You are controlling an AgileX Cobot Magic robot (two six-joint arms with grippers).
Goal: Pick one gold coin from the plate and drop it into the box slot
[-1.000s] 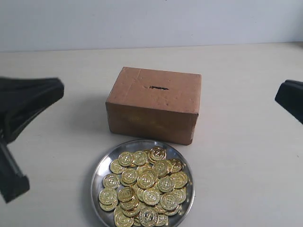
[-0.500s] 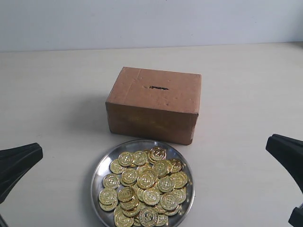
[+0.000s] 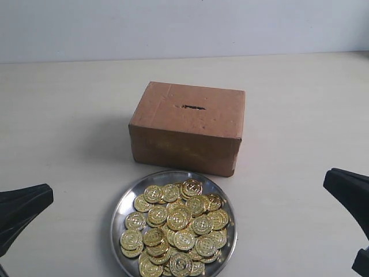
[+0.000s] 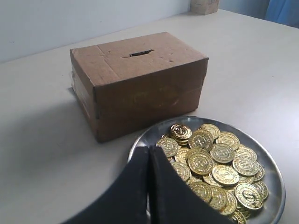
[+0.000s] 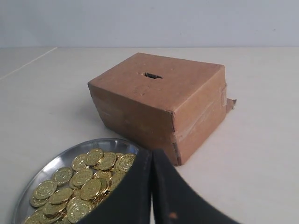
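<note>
Pale bare surface (image 3: 69,115), no step done yet: left gripper (image 4: 149,151) and right gripper (image 5: 152,153) are pinched closed and empty. The plate (image 3: 128,199) of gold coins (image 3: 176,225) lies just ahead of both, the box (image 3: 184,135) and its slot (image 3: 194,107) beyond. Picking and dropping are both left to do.

Your plate (image 3: 123,203), heaped with gold coins (image 3: 176,225), sits just in front of the box (image 3: 187,131) (slot (image 3: 194,107) in its top face), on the pale table (image 3: 69,115)
</note>
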